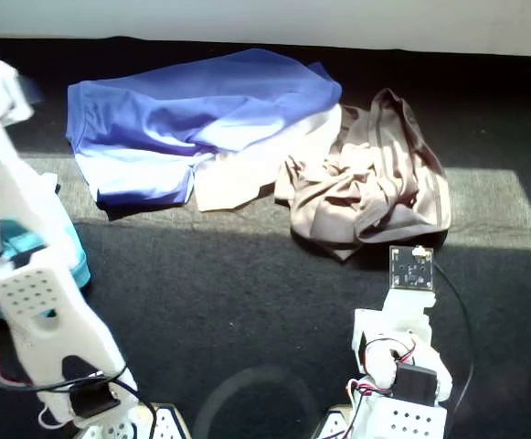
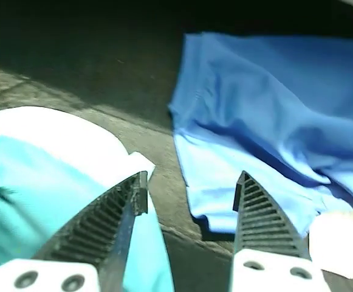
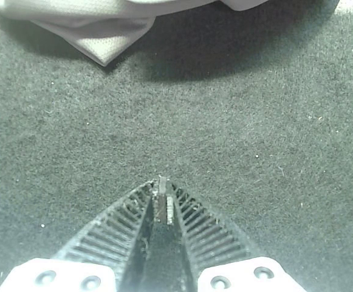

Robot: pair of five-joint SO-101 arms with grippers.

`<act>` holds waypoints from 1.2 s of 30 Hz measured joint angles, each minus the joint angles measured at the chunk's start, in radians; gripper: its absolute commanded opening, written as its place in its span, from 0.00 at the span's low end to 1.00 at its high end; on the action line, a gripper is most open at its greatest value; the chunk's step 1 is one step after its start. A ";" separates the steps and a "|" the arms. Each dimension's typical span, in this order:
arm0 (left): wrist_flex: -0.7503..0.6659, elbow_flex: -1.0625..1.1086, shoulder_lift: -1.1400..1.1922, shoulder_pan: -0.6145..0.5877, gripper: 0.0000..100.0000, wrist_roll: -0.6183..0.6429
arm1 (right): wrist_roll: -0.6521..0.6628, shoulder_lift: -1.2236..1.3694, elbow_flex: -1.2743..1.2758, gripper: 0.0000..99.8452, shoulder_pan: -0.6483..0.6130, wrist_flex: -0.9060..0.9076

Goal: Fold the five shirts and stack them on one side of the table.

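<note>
Our left gripper (image 2: 192, 190) stands wide open, its two toothed fingers (image 2: 123, 210) well apart and holding nothing. It hangs over the dark table (image 2: 73, 79), between two garments. On one side lies the teal shirt (image 2: 18, 201), with a pale, brightly lit patch at its far edge; we cannot tell whether that patch belongs to the same garment. On the other side lies the blue shirt (image 2: 273, 115), spread loosely, its near hem just beyond the fingertips. A bit of the white shirt (image 2: 341, 243) shows past it. Our right gripper (image 3: 162, 190) is closed tight, tips touching and gripping nothing, low over bare table (image 3: 255, 121), with a corner of the beige shirt (image 3: 97, 33) lying near, ahead of it. From the high view, the left arm (image 1: 37, 302) rises along the left edge, and the teal shirt (image 1: 75, 263) lies partly hidden beneath it. The right arm (image 1: 402, 366) sits at the near edge, just short of the beige shirt (image 1: 375, 178), which is crumpled in a heap at the far right. The blue shirt (image 1: 201, 110) lies at the far left-centre of the table (image 1: 247, 302), overlapping the white shirt (image 1: 247, 169), and that white shirt touches the beige heap.
</note>
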 measured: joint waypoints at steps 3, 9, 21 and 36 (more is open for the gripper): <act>0.000 0.141 0.002 0.143 0.24 0.000 | 0.000 0.000 0.000 0.01 0.000 0.000; -0.137 0.466 0.057 0.336 0.37 0.000 | 0.000 0.000 0.000 0.01 0.000 0.000; -0.315 0.539 0.285 0.339 0.31 0.000 | 0.000 0.000 0.000 0.01 0.000 0.000; -0.267 0.350 0.287 0.083 0.01 0.002 | 0.000 0.000 0.000 0.01 0.000 0.000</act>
